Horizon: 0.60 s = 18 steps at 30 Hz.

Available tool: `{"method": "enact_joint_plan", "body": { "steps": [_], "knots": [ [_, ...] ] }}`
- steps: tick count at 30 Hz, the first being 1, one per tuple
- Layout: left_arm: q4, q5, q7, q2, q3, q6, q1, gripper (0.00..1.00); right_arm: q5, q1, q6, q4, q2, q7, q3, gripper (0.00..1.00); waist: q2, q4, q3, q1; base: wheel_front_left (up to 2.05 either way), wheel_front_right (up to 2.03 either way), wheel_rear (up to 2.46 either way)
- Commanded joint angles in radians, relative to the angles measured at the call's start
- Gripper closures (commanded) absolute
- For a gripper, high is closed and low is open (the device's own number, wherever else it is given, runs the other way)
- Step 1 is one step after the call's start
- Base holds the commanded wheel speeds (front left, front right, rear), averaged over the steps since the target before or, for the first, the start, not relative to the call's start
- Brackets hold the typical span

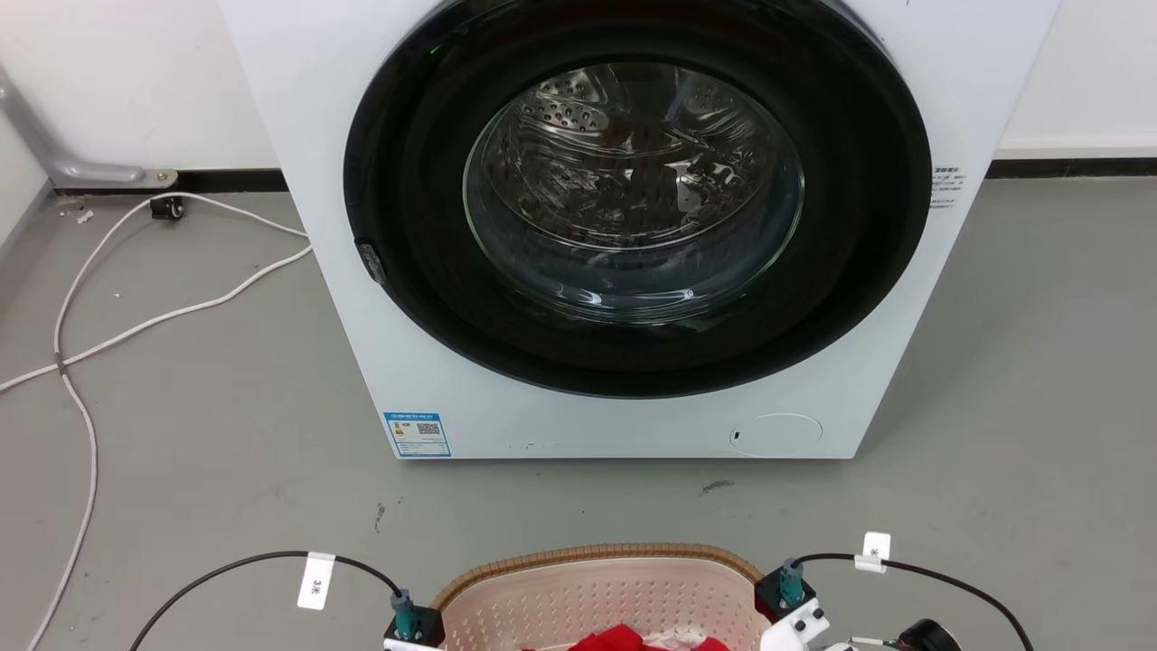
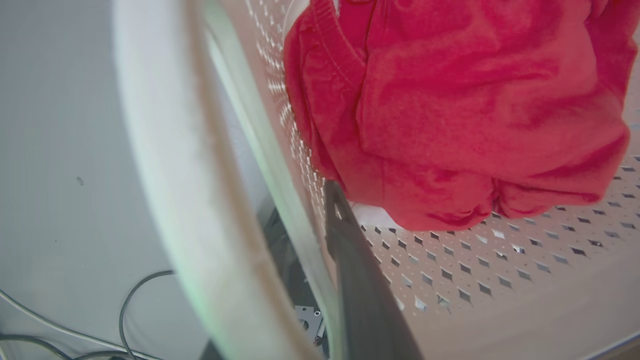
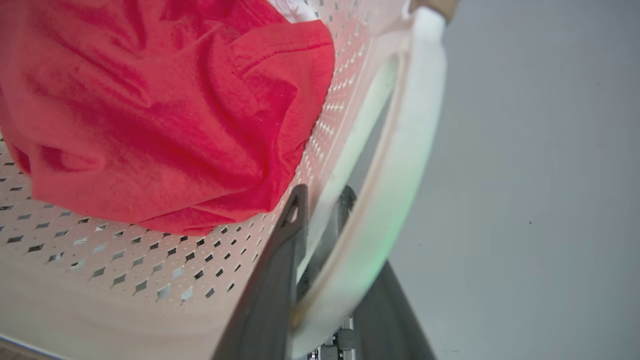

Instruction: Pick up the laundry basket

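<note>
In front of the washer (image 1: 316,181), I see the laundry basket (image 1: 597,579) holding a red cloth (image 2: 450,100); left fingers (image 2: 350,260) and right fingers (image 3: 280,260) each pinch one side wall.

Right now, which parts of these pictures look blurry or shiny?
Head view: sharp, with glare on the round glass door of the white washing machine. Left wrist view: the white handle of the cream perforated plastic laundry basket is a soft blur; the red cloth is crisper. Right wrist view: the other white handle blurs likewise, with a greenish fringe.
</note>
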Motion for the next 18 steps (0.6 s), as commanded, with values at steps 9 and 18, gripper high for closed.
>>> {"method": "enact_joint_plan", "body": {
  "steps": [9, 18],
  "knots": [
    [0.000, -0.035, -0.007, -0.009, -0.048, -0.003, -0.002, 1.00, 0.055, 0.002, 0.003, -0.003, -0.004, 0.002, 0.075, 1.00, -0.0001, -0.002, -0.002, 0.0001, 0.00, 0.00, 0.00],
    [0.007, -0.062, -0.025, -0.014, -0.087, -0.003, -0.018, 1.00, 0.089, -0.012, 0.003, 0.001, -0.004, -0.009, 0.120, 1.00, -0.0001, -0.002, -0.002, 0.0001, 0.00, 0.00, 0.00]
  ]
}}
